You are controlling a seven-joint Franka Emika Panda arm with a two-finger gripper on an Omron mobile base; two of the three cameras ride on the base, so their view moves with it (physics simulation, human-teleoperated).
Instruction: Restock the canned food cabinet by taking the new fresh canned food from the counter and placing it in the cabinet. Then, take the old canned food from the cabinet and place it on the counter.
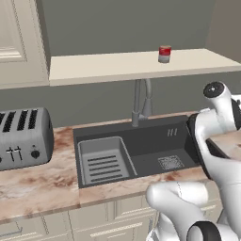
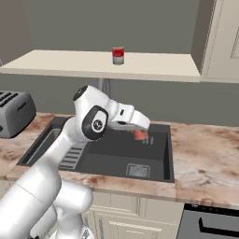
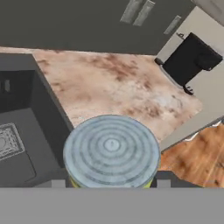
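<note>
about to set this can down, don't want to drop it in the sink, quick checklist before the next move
1. New fresh can standing on the cabinet shelf: ok.
2. Old can in the gripper: ok.
3. Grip firm: cannot tell, the contact with the fingers is hidden.
4. Can above the counter: not ok, it hangs over the right part of the sink.
5. Marbled stone to land on, right of the sink: ok.

Two base cameras look forward and down from behind the arm, left and right, sharing the sink and cabinet. The hand camera looks down close over the counter.
</note>
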